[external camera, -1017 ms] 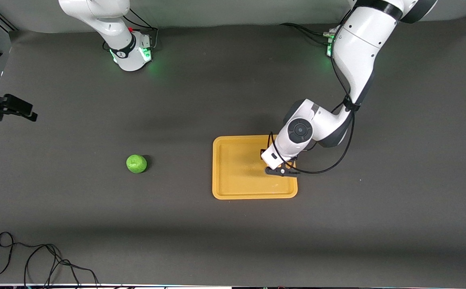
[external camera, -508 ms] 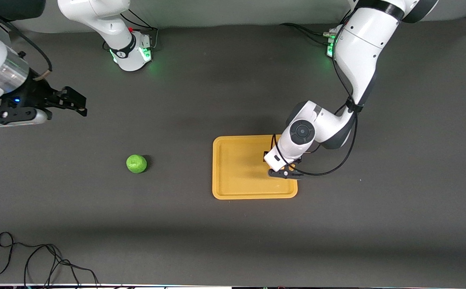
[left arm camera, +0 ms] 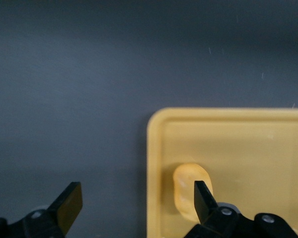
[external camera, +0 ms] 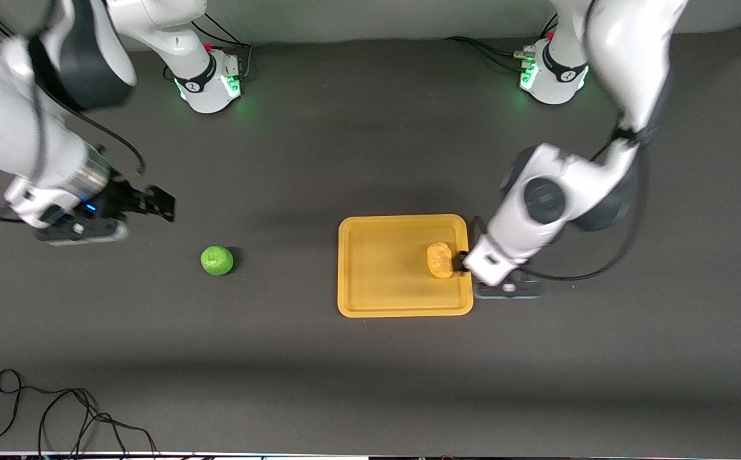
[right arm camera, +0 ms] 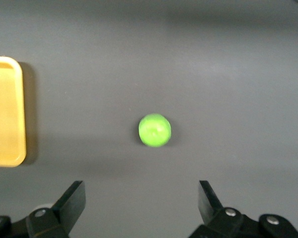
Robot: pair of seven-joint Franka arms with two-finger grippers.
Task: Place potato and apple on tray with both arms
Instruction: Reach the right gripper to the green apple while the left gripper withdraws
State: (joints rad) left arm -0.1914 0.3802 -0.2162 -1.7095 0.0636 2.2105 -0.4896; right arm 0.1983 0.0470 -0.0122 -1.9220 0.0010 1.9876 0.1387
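The potato lies on the orange-yellow tray, close to the rim at the left arm's end. My left gripper hangs open over that rim. One of its fingers is above the potato and the other above the bare table, and nothing is between them. The green apple rests on the table toward the right arm's end, apart from the tray. My right gripper is open and empty, up in the air over the table close to the apple.
Dark mat covers the table. A black cable lies coiled near the front edge at the right arm's end. The tray's corner shows in the right wrist view. The arm bases stand along the back edge.
The left gripper opened and let go of the potato, which now lies on the tray, and drew off toward its end. The right arm swung in toward the apple.
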